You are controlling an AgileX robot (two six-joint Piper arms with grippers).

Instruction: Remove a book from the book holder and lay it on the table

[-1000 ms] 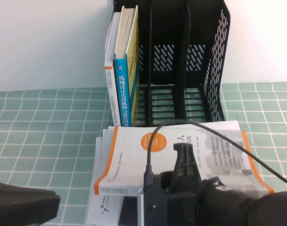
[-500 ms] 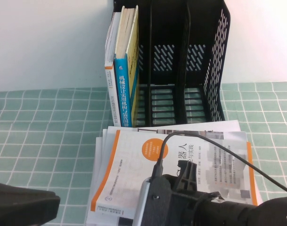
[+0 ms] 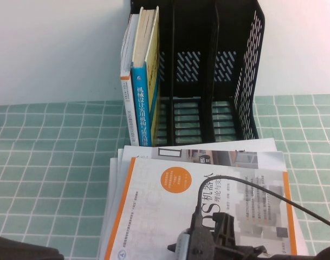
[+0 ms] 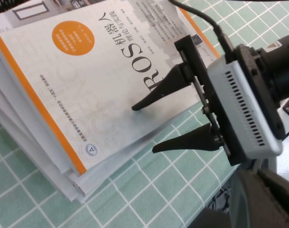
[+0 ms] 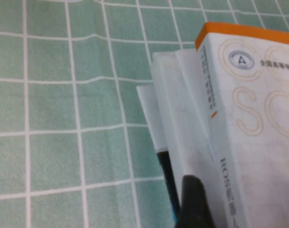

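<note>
1. Where the near left corner lies, the left gripper point(image 3: 18, 253) is barely seen; its fingers are shut.
2. The book point(image 3: 208, 200) is laid flat on a stack of brochures point(image 3: 115, 179) on the table point(image 3: 51, 162), near of the book holder point(image 3: 208, 70).
3. The right gripper point(image 4: 149, 126) is found at the book's near edge, fingers spread, grasping nothing.

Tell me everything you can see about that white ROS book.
The book is thick, white-covered, with orange edge stripes, an orange circle and a big black "ROS" title. It lies flat, cover up, on a small stack of thinner booklets on the table, in front of the holder. The right gripper hangs open at its edge, gripping nothing.
</note>
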